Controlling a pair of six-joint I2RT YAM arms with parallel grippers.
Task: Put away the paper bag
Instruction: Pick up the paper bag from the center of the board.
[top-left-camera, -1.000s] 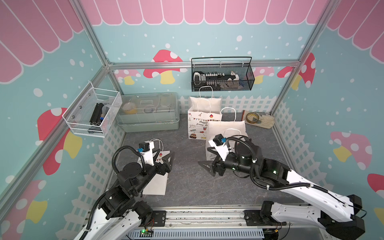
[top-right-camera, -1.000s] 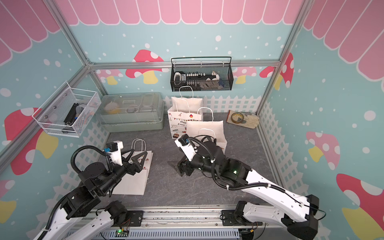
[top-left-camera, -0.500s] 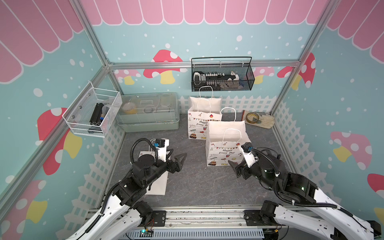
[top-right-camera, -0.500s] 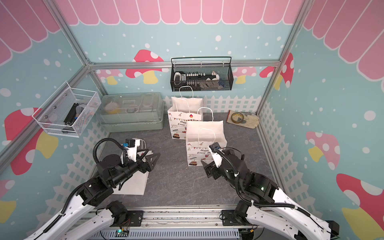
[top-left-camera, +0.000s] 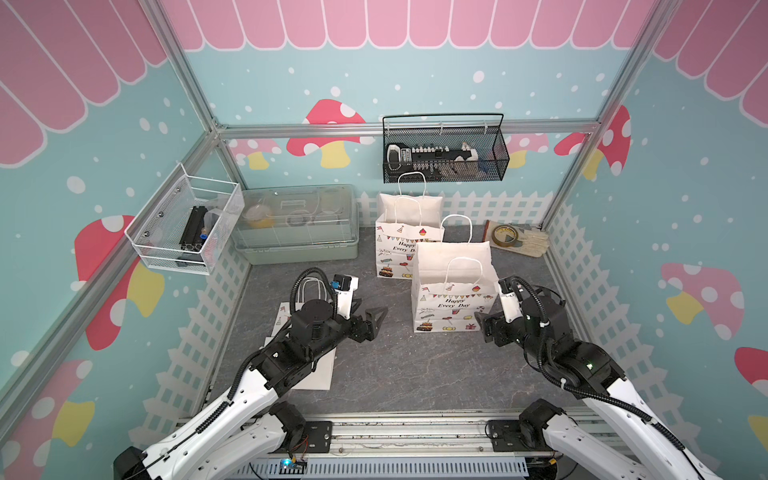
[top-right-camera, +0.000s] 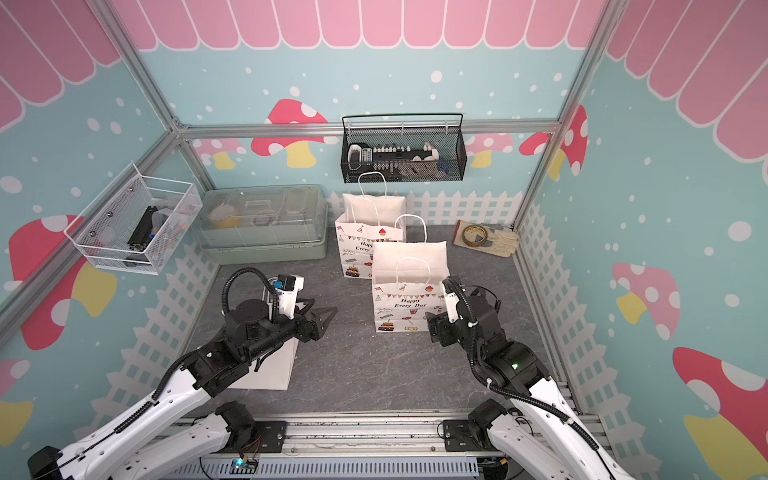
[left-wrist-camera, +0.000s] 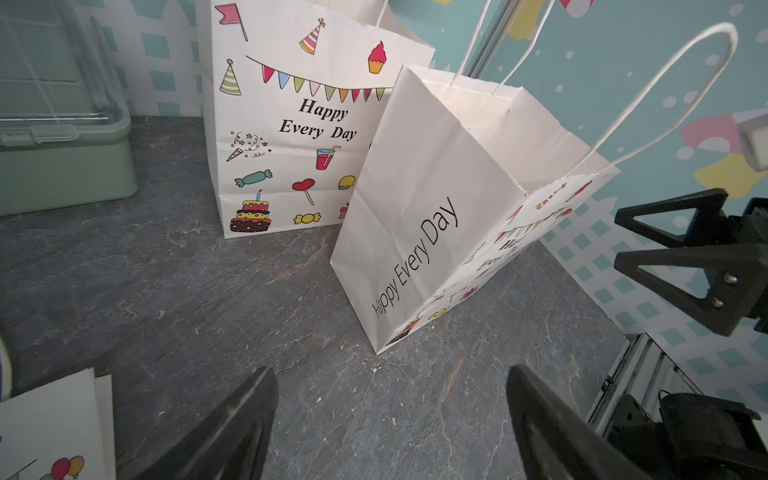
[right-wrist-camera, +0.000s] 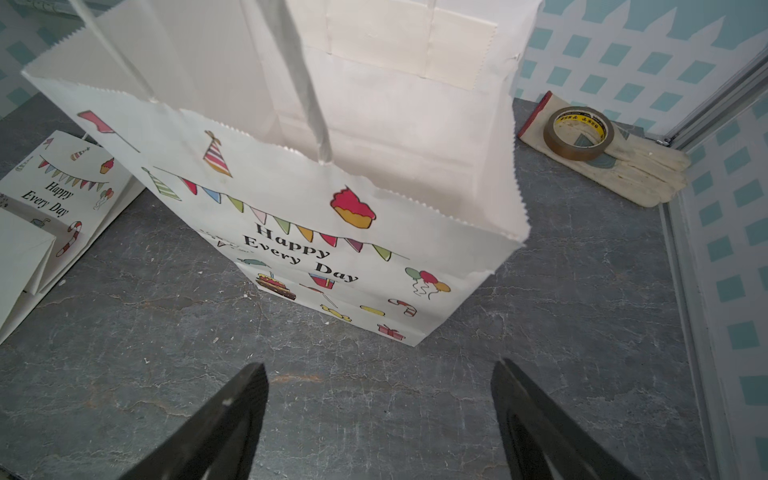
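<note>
Bags all over this desk (top-left-camera: 415, 374)! In both top views the near paper bag (top-left-camera: 453, 299) stands upright at mid-desk, mouth wide, handles up. A second paper bag (top-left-camera: 405, 249) stands just behind it, toward the back wall. A flat paper bag (top-left-camera: 316, 374) lies under the left arm. The left end effector (top-left-camera: 368, 313) hovers over bare desk, released, jaws spread, nothing between them. The right end effector (top-right-camera: 432, 326) sits near the lower right corner of the near paper bag, also released and carrying nothing. In the back right corner a tape roll (top-left-camera: 503, 236) rests on a work glove (top-left-camera: 530, 243). A green lidded box (top-left-camera: 297, 232) sits back left.

On to the left wrist view: the left end effector (left-wrist-camera: 390, 374) has its jaws wide over grey desk. The near paper bag (left-wrist-camera: 424, 224) is ahead, clear of both tips, and the second paper bag (left-wrist-camera: 291, 124) stands behind it. The flat paper bag (left-wrist-camera: 54, 424) peeks in at one corner. The right end effector (left-wrist-camera: 685, 257) hangs to the right of the near bag.

Now the right wrist view: the right end effector (right-wrist-camera: 378, 365) is spread wide with bare desk between its tips. The near paper bag (right-wrist-camera: 311, 232) is right in front, not touching. The tape roll (right-wrist-camera: 577, 133) sits on the work glove (right-wrist-camera: 640, 174), off to the side.
</note>
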